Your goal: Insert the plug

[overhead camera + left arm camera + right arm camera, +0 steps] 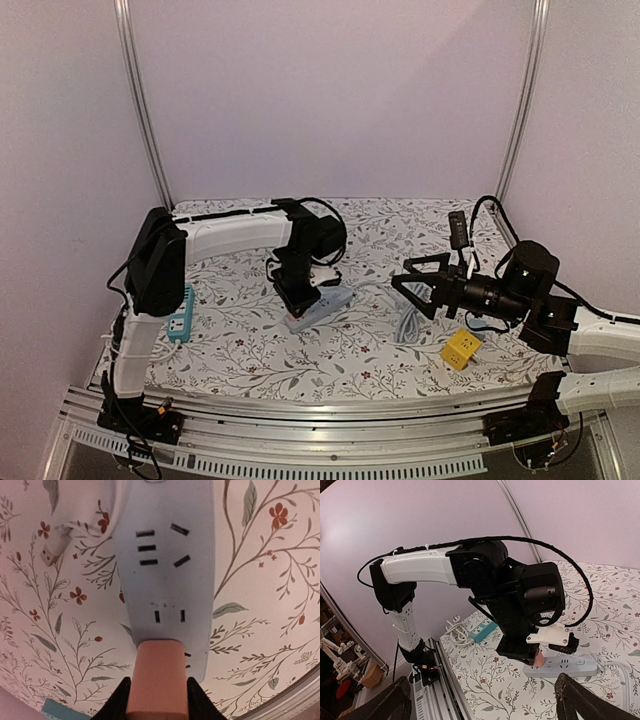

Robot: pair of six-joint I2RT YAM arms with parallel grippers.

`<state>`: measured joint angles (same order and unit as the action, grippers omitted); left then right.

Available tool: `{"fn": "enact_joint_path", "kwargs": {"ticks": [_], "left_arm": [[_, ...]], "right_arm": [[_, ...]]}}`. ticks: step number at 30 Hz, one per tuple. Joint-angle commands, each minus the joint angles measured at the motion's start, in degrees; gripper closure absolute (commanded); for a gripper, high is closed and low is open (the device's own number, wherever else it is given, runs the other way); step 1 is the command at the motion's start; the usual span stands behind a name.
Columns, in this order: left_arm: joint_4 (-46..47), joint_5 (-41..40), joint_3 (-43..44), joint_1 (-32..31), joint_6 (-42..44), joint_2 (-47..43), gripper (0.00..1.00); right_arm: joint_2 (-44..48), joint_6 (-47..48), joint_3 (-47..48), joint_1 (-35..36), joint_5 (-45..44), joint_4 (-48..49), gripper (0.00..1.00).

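Observation:
A white power strip (325, 308) lies in the middle of the flowered table; it also shows in the left wrist view (165, 555) and the right wrist view (570, 666). My left gripper (300, 292) (158, 682) is opening around a salmon-pink plug (157, 675), black fingers (119, 700) on both sides. The plug's end rests against the strip's near end, below a two-slot socket; its prongs are hidden. The plug shows under the left wrist in the right wrist view (538, 658). My right gripper (415, 288) (482, 705) is open and empty, held in the air to the right of the strip.
A yellow cube (461, 350) and a grey-white cable (408, 322) lie at the right. A teal power strip (180, 315) (483, 629) with a coiled white cord (457, 632) lies at the left edge. A loose USB connector (50, 552) lies beside the white strip.

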<state>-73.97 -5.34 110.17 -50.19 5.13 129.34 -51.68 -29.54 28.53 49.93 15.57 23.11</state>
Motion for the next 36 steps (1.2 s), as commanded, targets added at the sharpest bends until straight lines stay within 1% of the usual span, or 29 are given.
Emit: {"fn": "enact_joint_path", "kwargs": {"ticks": [1, 5, 8, 9, 10, 16, 19, 22, 25, 26, 28, 29, 32, 33, 35, 36], "left_arm": [[2.4, -3.0, -2.8, 0.0, -0.6, 3.2, 0.56], [2.5, -3.8, -1.7, 0.0, -1.8, 0.3, 0.39], [2.5, -4.5, -0.2, 0.1, -3.1, -2.4, 0.23], [2.5, -4.3, 0.4, 0.1, -3.3, -3.4, 0.1], [2.5, -4.2, 1.0, 0.1, -3.5, -4.5, 0.02], [3.7, -6.6, 2.7, 0.1, -4.9, -9.2, 0.01], [5.8, -8.4, 2.4, 0.1, -6.3, -12.4, 0.0], [9.0, -11.3, 0.7, 0.0, -7.1, -15.8, 0.0], [12.4, -12.1, -1.7, 0.2, -8.9, -18.1, 0.0], [14.0, -14.1, -2.5, 0.3, -9.9, -18.9, 0.01], [19.0, -19.5, -6.1, 0.1, -11.7, -22.6, 0.01], [22.0, -21.0, -8.8, 0.2, -11.8, -25.1, 0.01], [34.5, -21.1, -18.5, 0.5, -12.1, -33.6, 0.01], [37.7, -21.3, -21.4, 1.0, -13.3, -35.8, 0.0], [40.9, -27.0, -26.2, 1.8, -18.7, -38.5, 0.0], [41.9, -28.3, -28.0, 2.3, -20.4, -39.3, 0.0]], "right_arm": [[0.8, -0.2, -0.4, 0.1, 0.4, -0.9, 0.01], [0.8, -0.2, -0.4, 0.1, 0.4, -0.9, 0.01], [0.8, -0.3, -0.4, 0.1, 0.5, -0.9, 0.01], [0.7, -0.3, -0.4, 0.1, 0.4, -0.9, 0.01], [0.7, -0.2, -0.4, 0.2, 0.5, -0.9, 0.01], [0.9, -0.3, -0.4, 0.2, 0.6, -0.9, 0.01], [0.9, -0.3, -0.4, 0.2, 0.6, -0.9, 0.01], [0.8, -0.3, -0.4, 0.2, 0.5, -0.9, 0.01], [0.8, -0.3, -0.4, 0.2, 0.5, -0.9, 0.01], [0.8, -0.3, -0.4, 0.2, 0.4, -0.9, 0.01], [0.7, -0.3, -0.4, 0.2, 0.4, -0.9, 0.01], [0.7, -0.3, -0.3, 0.2, 0.4, -1.0, 0.01], [0.6, -0.4, -0.4, 0.2, 0.3, -1.0, 0.01], [0.7, -0.4, -0.4, 0.2, 0.1, -1.0, 0.01], [0.7, -0.3, -0.4, 0.2, -0.2, -1.0, 0.01], [0.6, -0.3, -0.4, 0.2, -0.3, -1.0, 0.01]]}}
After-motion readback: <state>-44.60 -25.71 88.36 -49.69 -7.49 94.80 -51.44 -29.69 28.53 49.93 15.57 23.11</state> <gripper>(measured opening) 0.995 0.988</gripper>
